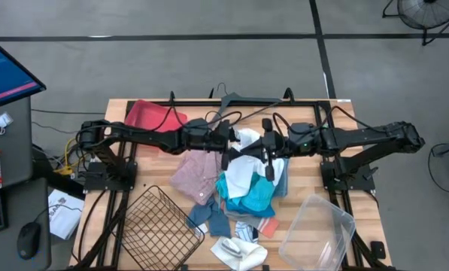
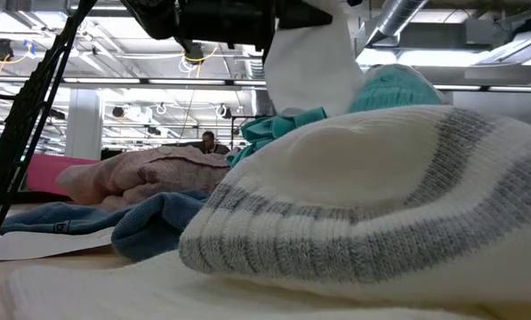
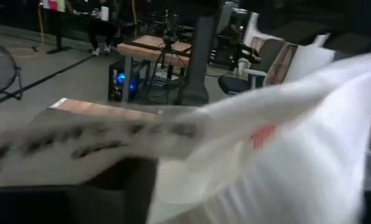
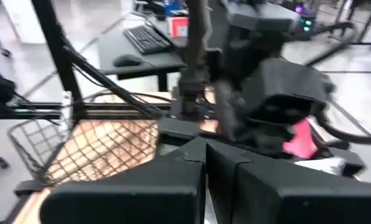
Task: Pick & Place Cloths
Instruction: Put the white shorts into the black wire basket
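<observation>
Your two arms meet over the middle of the tabletop (image 1: 145, 181), each reaching in from its own side. The left hand (image 1: 228, 143) and the right hand (image 1: 267, 147) flank a white cloth (image 1: 247, 154) that hangs between them, lifted clear of the heap; the low view shows it dangling from dark hardware above. Only the right hand appears to grip it; the left is still open and closing, probably so the cloth is passed across, though you cannot tell from these views exactly how the fingers sit on the fabric.

Below, at about 6 o'clock from the hands, lies the turquoise garment (image 1: 248, 192). The pale pink checked cloth (image 1: 196, 173) sits at 8 o'clock, a blue-grey piece (image 1: 209, 216) further toward 7. The socks (image 1: 239, 251) rest at the near edge, right by the low camera. A wire basket (image 1: 158, 223) waits at 8 o'clock and a clear bin (image 1: 318, 229) at 5 o'clock, likely the drop spots.
</observation>
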`<state>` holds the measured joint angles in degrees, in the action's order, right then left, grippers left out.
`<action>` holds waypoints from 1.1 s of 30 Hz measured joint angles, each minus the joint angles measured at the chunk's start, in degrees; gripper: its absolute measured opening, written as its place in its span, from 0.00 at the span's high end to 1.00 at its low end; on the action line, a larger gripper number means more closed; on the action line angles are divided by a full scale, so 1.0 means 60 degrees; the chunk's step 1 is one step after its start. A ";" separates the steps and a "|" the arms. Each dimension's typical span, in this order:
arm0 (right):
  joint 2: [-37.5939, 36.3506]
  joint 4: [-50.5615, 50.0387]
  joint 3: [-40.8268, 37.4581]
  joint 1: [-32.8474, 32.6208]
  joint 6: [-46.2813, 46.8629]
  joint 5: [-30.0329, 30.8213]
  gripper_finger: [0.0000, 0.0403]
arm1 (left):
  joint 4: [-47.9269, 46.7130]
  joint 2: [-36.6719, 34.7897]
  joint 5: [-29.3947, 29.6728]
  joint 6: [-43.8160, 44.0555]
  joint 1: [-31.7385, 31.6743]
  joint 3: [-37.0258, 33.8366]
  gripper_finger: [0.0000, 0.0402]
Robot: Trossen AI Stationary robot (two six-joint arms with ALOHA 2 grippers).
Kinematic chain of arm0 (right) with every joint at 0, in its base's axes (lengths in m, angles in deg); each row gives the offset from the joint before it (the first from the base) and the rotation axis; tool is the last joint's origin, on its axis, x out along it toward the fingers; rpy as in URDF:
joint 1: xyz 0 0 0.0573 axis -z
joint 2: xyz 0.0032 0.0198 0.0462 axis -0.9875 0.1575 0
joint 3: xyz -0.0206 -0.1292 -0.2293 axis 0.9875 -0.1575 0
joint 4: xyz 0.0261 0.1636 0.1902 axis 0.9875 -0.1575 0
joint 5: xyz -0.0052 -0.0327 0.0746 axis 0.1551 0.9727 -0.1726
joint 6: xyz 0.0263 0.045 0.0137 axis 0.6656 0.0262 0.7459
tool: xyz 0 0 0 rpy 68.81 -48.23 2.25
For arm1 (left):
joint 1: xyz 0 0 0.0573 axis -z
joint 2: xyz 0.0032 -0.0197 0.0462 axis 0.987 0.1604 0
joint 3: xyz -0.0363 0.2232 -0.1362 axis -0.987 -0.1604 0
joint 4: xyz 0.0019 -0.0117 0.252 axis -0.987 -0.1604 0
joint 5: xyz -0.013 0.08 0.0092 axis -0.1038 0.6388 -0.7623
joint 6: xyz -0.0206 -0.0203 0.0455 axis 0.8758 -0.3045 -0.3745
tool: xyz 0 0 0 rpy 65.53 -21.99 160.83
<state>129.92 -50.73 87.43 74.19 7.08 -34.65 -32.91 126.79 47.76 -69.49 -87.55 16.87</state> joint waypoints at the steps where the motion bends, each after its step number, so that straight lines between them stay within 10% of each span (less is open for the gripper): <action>1: 0.0000 0.0121 0.0000 0.0000 0.0000 -0.0048 1.00 | 0.0019 -0.0001 0.0021 0.0001 -0.0008 0.0000 0.59; 7: 0.0004 0.0928 0.0000 0.0004 -0.0401 -0.0018 1.00 | -0.0073 -0.0250 -0.0098 -0.0227 -0.0001 -0.0021 0.97; 19: -0.0890 0.1093 0.1604 0.0011 -0.1881 -0.0029 0.94 | -0.2673 -0.4702 0.0179 -0.0245 0.0729 -0.0007 1.00; 33: -0.1678 0.0311 0.1694 0.0018 -0.2000 -0.0018 0.98 | -0.8485 -0.7987 0.0937 0.3118 0.5347 -0.0007 1.00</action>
<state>119.86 -48.87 97.59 74.30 -4.92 -34.76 -83.82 78.87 53.38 -50.78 -55.47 16.82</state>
